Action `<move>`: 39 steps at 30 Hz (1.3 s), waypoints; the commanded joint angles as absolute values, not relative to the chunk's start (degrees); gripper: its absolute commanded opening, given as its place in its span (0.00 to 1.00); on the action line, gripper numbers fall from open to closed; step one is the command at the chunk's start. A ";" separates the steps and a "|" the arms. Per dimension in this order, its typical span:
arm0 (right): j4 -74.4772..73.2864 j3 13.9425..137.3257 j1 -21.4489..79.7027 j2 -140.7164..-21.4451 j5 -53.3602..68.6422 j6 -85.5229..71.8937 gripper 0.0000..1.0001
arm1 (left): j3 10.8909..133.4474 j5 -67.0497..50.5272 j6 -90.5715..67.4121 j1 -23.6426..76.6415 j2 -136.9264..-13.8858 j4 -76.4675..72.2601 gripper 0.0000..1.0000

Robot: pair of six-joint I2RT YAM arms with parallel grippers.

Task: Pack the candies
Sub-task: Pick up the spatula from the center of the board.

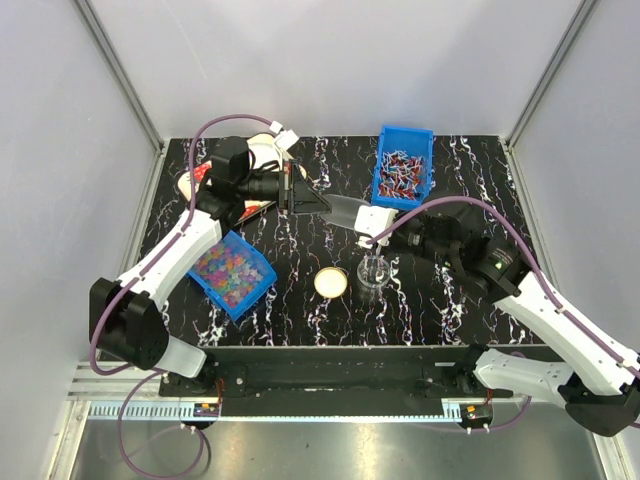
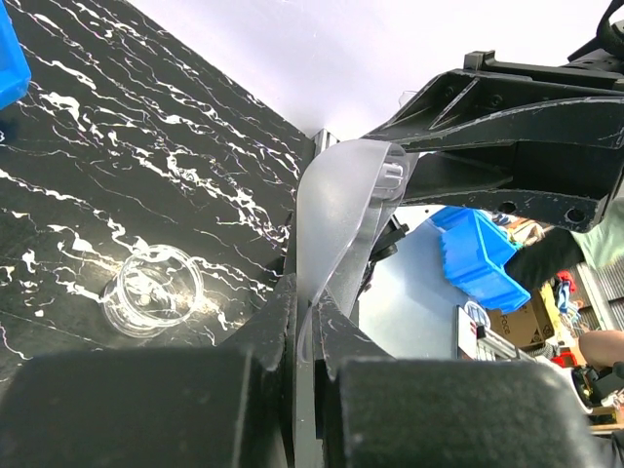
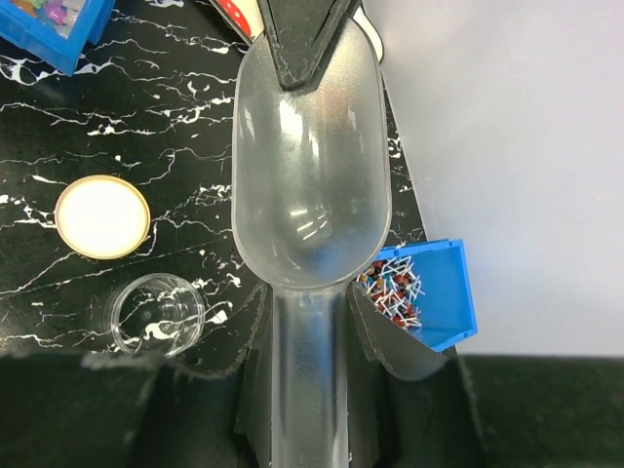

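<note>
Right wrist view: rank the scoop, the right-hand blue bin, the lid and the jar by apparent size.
1. scoop, though it is nearest the camera
2. blue bin, partly hidden
3. lid and jar, about alike

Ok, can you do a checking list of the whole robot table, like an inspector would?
Surface: black marbled table.
Job's things: candies in a blue bin on the left; clear scoop, empty; clear jar, empty; round lid lying flat beside the jar.
Clutter: wrapped sweets in a second bin at the back right; plate at the back left, partly hidden by the left arm.
Grippers: left end effector pinches the scoop's bowl tip; right end effector is shut on its handle.
Cables: purple cables loop along both arms.
Surroundings: pale walls with metal posts.
</note>
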State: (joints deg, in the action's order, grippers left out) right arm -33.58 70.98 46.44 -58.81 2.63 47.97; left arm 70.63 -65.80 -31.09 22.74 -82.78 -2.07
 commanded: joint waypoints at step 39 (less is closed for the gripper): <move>-29.97 72.42 46.32 -61.26 6.42 46.76 0.00 | 70.93 -68.64 -30.50 23.12 -81.65 -5.28 0.46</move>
